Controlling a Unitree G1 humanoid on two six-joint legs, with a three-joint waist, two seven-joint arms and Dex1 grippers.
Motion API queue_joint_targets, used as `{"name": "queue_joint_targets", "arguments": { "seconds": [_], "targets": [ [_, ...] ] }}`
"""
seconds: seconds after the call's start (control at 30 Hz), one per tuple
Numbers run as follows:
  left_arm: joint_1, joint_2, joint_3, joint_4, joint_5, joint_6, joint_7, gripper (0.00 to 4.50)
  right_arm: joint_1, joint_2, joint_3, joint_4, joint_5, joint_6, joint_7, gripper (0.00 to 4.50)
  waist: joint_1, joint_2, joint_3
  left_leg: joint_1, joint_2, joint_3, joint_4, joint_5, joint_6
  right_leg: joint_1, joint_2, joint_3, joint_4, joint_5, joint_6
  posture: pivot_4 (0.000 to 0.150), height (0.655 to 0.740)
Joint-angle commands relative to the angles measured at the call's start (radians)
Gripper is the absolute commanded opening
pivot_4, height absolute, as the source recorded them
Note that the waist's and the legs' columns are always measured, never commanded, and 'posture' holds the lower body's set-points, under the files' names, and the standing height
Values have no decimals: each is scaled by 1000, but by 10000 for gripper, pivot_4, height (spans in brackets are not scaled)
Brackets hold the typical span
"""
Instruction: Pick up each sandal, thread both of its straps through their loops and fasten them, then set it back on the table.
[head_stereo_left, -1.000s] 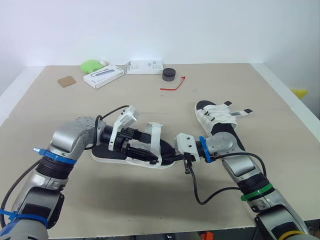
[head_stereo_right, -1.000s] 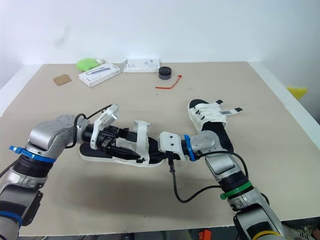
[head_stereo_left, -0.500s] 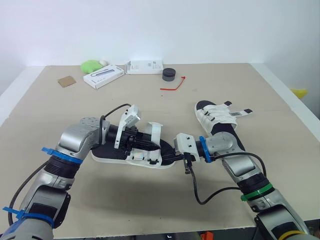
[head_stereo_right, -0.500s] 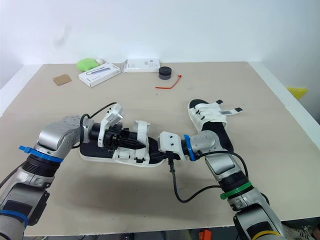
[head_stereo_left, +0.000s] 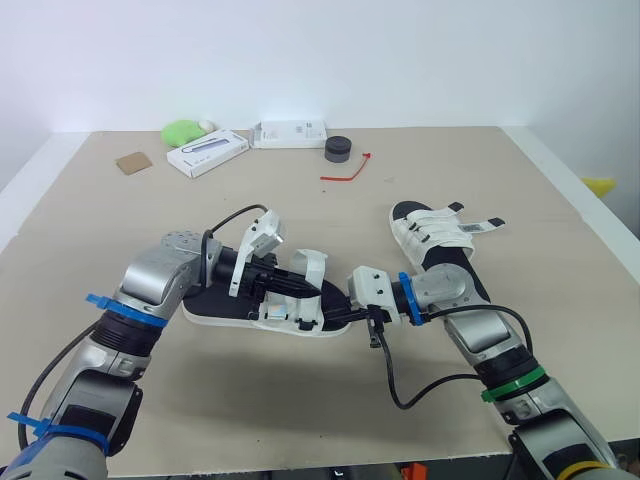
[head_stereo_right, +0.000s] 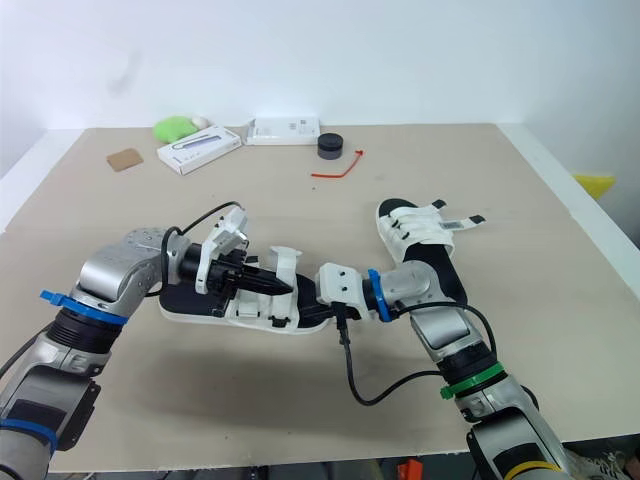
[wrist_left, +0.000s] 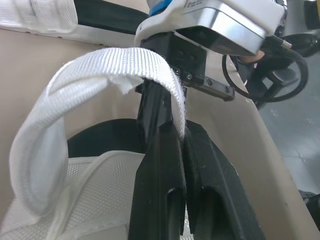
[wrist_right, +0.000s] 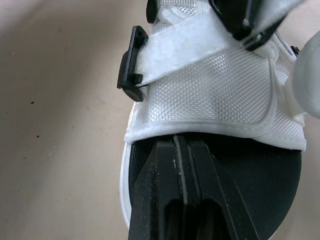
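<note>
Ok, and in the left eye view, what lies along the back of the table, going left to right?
Brown card → long white box → flat white box → round black puck.

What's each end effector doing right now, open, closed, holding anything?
Left end effector: closed on the white strap.
Right end effector: closed, tips against the sandal; whether it grips it cannot be told.
</note>
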Motion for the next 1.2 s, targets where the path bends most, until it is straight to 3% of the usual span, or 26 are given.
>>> {"name": "queue_joint_targets", "arguments": {
  "seconds": [0.03, 0.6, 0.9, 0.93, 1.0, 1.2],
  "targets": [
    [37, 33, -23, -62, 10, -33, -38, 1209, 3, -7, 5, 4, -15, 4, -5, 0, 0, 0, 0, 0, 0, 0, 0, 0, 0, 0, 0, 0, 0, 0, 0, 1500, 7400],
    [101, 77, -52, -150, 14, -54, -63, 1209, 3, -6, 6, 6, -16, 2, -6, 0, 0, 0, 0, 0, 0, 0, 0, 0, 1, 0, 0, 0, 0, 0, 0, 1500, 7400],
    [90, 61, -40, -110, 45, -94, -33, 1209, -6, -2, 6, 16, -17, -1, -5, 0, 0, 0, 0, 0, 0, 0, 0, -1, 1, 0, 0, 0, 0, -1, -1, 1500, 7400],
    [85, 57, -30, -112, 31, -84, -34, 6165, -6, -2, 6, 17, -17, -2, -5, 0, 0, 0, 0, 0, 0, 0, 0, -1, 1, 0, 0, 0, 0, -1, -1, 1500, 7400],
    [67, 48, -7, -116, -1, -57, -31, 11954, -7, -3, 5, 18, -17, -3, -4, 0, 0, 0, 0, 0, 0, 0, 0, -1, 1, 0, 0, 0, 0, -1, -1, 1500, 7400],
    [-3, 27, 35, -86, -45, 1, -12, 11954, -10, -3, 5, 23, -17, -6, -4, 0, 0, 0, 0, 0, 0, 0, 0, -1, 1, 0, 0, 0, 0, 0, 0, 1500, 7400]
  ]
}}
